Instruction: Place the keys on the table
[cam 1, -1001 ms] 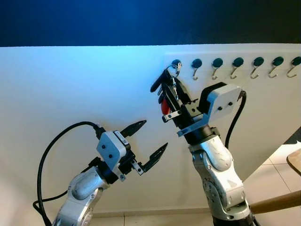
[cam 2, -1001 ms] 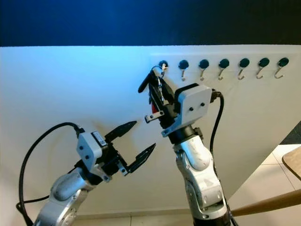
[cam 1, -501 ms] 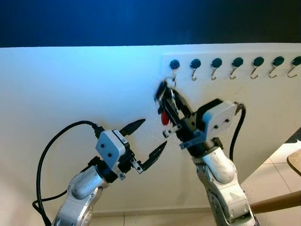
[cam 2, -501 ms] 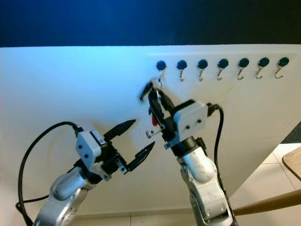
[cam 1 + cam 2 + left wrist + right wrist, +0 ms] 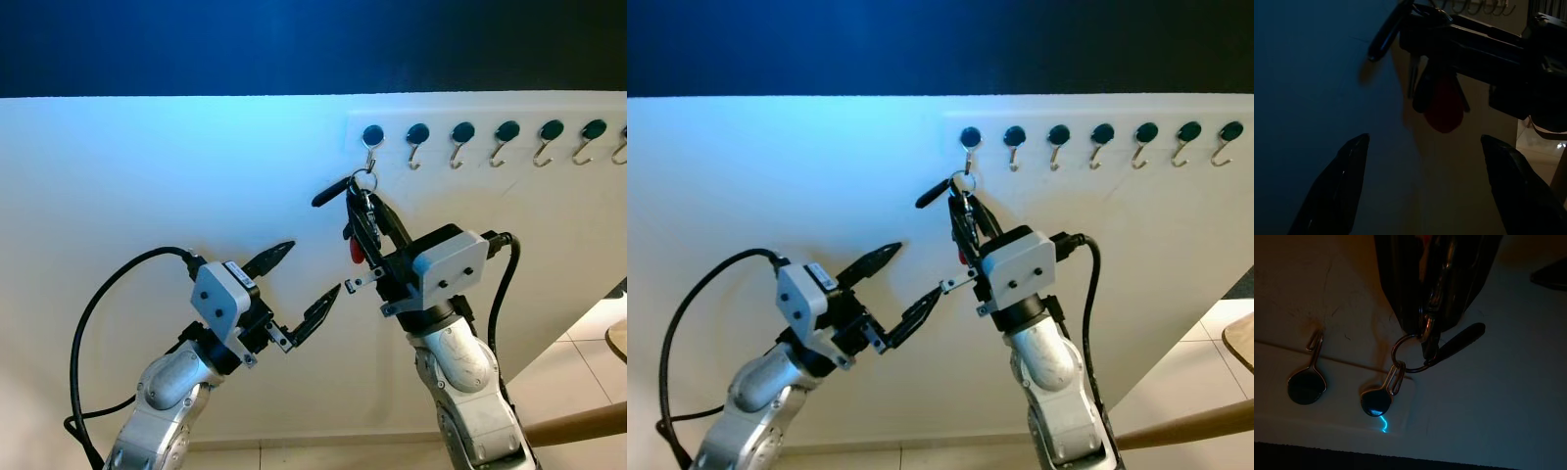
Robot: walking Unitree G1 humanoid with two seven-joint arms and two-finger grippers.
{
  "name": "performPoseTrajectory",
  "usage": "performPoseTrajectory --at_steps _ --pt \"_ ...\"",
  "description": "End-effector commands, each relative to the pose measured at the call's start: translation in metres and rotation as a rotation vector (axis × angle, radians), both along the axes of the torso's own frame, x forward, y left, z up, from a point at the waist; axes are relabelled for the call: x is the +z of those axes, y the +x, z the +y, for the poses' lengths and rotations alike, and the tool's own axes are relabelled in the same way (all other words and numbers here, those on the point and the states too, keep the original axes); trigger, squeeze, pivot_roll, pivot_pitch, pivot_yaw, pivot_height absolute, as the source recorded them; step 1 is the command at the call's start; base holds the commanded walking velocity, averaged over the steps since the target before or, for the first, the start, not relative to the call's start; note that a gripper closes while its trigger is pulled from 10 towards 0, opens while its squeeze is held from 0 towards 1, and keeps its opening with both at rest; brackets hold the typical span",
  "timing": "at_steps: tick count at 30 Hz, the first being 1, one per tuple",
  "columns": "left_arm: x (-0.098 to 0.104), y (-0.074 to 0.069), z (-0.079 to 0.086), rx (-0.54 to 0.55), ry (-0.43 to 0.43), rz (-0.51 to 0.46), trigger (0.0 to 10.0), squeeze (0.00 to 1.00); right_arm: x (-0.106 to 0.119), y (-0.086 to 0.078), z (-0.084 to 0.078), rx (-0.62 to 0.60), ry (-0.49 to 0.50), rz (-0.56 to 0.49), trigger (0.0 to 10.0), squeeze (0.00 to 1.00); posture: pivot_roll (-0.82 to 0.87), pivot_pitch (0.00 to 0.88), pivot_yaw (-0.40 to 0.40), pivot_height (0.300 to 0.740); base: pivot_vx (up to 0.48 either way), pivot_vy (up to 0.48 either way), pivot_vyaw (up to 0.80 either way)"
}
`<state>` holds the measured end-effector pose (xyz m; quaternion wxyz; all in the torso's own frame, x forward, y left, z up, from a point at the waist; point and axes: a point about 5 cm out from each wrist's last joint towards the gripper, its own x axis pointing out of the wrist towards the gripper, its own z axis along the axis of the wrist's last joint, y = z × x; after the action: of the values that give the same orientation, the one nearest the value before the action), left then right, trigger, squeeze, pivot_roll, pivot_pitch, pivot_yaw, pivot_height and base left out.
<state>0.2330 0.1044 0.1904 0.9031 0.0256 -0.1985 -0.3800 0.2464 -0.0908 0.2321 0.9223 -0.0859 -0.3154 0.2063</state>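
Left eye view takes in a broad white wall (image 5: 147, 196) with a dark band above it, and that wall is the backdrop to everything else. Low at the right a strip of pale tiled floor (image 5: 588, 343) shows, with a wooden edge (image 5: 573, 423) running across it.

Both silver arms are raised in front of the wall. The right arm (image 5: 460, 392) reaches up toward a row of small metal hooks (image 5: 508, 140) with dark round heads, fixed along the upper right of the wall. The left arm (image 5: 167, 392), with a black cable (image 5: 93, 323) looping off behind it, is held lower and to the left.

The right gripper (image 5: 364, 217) points up at the leftmost hook (image 5: 372, 140), its two black fingers closed around the keys (image 5: 358, 211). The bunch sits just below that hook, against the wall. In the right wrist view the key ring (image 5: 1410, 352) is threaded through the hook's wire loop, so the keys are hanging from it while the fingers pinch them. A dark fob (image 5: 331, 191) sticks out to the left of the ring, and a red tag (image 5: 357, 250) peeps out lower down.

The left gripper (image 5: 299, 289) hovers below and left of the bunch with its fingers spread wide, touching nothing. Its wrist view looks up between the two fingers at the red tag and fob.
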Motion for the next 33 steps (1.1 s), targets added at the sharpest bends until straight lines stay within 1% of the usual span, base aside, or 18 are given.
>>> performPoseTrajectory --at_steps 1,5,8,15,19,25,30,33 --pt "0.003 -0.001 0.000 0.002 -0.022 -0.001 10.0 0.00 -0.006 0.000 0.005 0.039 -0.014 0.024 10.0 0.00 0.03 0.073 0.001 0.740 0.000 0.000 0.00" --pt "0.004 0.000 0.001 0.010 -0.038 0.004 10.0 0.00 -0.006 0.000 0.005 0.051 0.006 0.021 10.0 0.00 0.03 0.070 -0.003 0.740 0.000 0.000 0.00" --pt "0.005 0.000 0.002 0.013 -0.049 0.007 10.0 0.00 0.002 -0.001 0.008 0.065 0.017 -0.012 10.0 0.00 0.03 0.069 -0.005 0.740 0.000 0.000 0.00" --pt "0.005 0.000 0.001 0.010 -0.049 0.008 10.0 0.00 0.008 -0.004 0.010 0.081 0.021 -0.041 10.0 0.00 0.03 0.070 -0.007 0.740 0.000 0.000 0.00" --pt "0.005 0.000 0.000 0.006 -0.049 0.008 10.0 0.00 0.019 -0.004 0.016 0.103 0.015 -0.076 10.0 0.00 0.02 0.069 -0.011 0.740 0.000 0.000 0.00" --pt "0.005 0.000 -0.001 0.008 -0.054 0.006 10.0 0.00 0.027 -0.005 0.024 0.148 -0.009 -0.096 10.0 0.00 0.02 0.069 -0.019 0.740 0.000 0.000 0.00" --pt "0.005 0.000 -0.002 0.010 -0.059 0.005 10.0 0.00 0.035 -0.006 0.025 0.166 0.010 -0.116 10.0 0.00 0.02 0.069 -0.021 0.740 0.000 0.000 0.00" --pt "0.005 0.000 -0.002 0.013 -0.063 0.005 10.0 0.00 0.044 -0.008 0.021 0.177 0.066 -0.146 10.0 0.00 0.02 0.072 -0.024 0.740 0.000 0.000 0.00"
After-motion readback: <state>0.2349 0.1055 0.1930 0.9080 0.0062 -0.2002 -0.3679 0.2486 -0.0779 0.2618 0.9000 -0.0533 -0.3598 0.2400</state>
